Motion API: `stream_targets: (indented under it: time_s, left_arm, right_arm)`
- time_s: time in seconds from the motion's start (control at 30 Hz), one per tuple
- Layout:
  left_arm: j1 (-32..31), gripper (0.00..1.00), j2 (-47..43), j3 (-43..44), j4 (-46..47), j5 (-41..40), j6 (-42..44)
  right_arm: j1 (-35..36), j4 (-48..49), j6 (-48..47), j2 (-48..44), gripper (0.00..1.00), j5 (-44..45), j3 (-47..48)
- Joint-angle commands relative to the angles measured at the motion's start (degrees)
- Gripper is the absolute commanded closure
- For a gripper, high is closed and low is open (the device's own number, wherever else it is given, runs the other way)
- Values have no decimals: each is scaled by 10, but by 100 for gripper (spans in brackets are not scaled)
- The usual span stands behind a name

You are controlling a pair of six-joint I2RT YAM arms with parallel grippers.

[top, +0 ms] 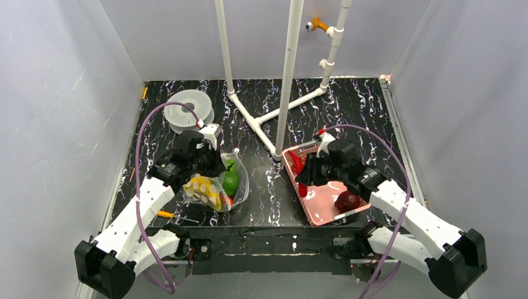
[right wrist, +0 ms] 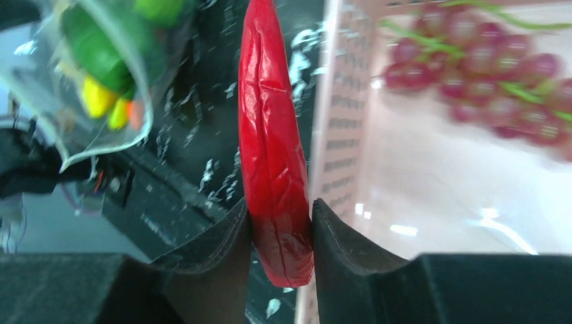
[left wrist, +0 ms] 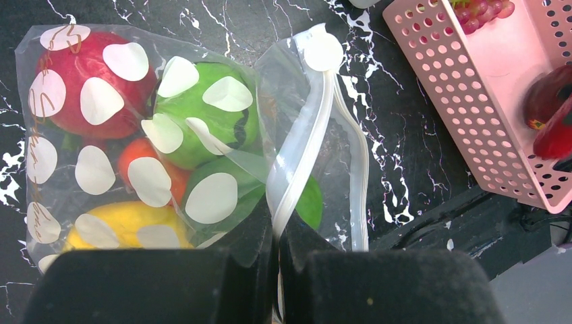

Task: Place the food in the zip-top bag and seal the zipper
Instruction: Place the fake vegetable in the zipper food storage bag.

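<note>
The dotted clear zip-top bag (top: 219, 187) lies at the left; in the left wrist view (left wrist: 135, 148) it holds a red tomato (left wrist: 88, 81), green pieces (left wrist: 202, 115), an orange piece and a yellow banana (left wrist: 128, 226). My left gripper (left wrist: 278, 236) is shut on the bag's zipper strip (left wrist: 297, 155) at its open mouth. My right gripper (right wrist: 280, 226) is shut on a red chilli (right wrist: 270, 135), held above the left wall of the pink basket (top: 324, 205); the chilli also shows in the top view (top: 295, 163).
The pink basket (right wrist: 432, 169) holds red grapes (right wrist: 472, 67) and a dark red fruit (top: 347, 201). A grey-white filament spool (top: 187, 111) stands at the back left. A white pipe frame (top: 283, 81) rises mid-table. A small yellow-handled tool (top: 167, 215) lies near the left arm.
</note>
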Motion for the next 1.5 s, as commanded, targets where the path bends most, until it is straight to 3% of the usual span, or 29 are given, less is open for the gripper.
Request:
stream_targets:
  time_s: [0.0, 0.17, 0.3, 0.6, 0.83, 0.9, 0.97, 1.3, 1.47]
  left_arm:
    - [0, 100, -14, 4, -1, -8, 5]
    - [0, 100, -14, 4, -1, -7, 4]
    - [0, 100, -17, 4, -1, -5, 5]
    - [0, 100, -58, -6, 14, -2, 5]
    - [0, 100, -82, -10, 20, 1, 5]
    - [0, 100, -86, -10, 20, 2, 5]
    - [0, 100, -91, -10, 21, 4, 5]
    - [-1, 100, -104, -13, 23, 8, 4]
    - [-1, 100, -106, -14, 24, 13, 4]
  right_arm:
    - [94, 69, 24, 9, 99, -4, 29]
    - [159, 80, 36, 66, 99, -2, 73]
    - [187, 119, 61, 140, 99, -66, 113]
    - [249, 108, 130, 308, 99, -149, 274]
    - [261, 34, 207, 360, 98, -49, 337]
    - [261, 33, 225, 373, 92, -26, 349]
    - [258, 37, 238, 390, 88, -26, 364]
    - [246, 44, 251, 398, 88, -19, 362]
    - [246, 70, 234, 416, 69, 0, 395]
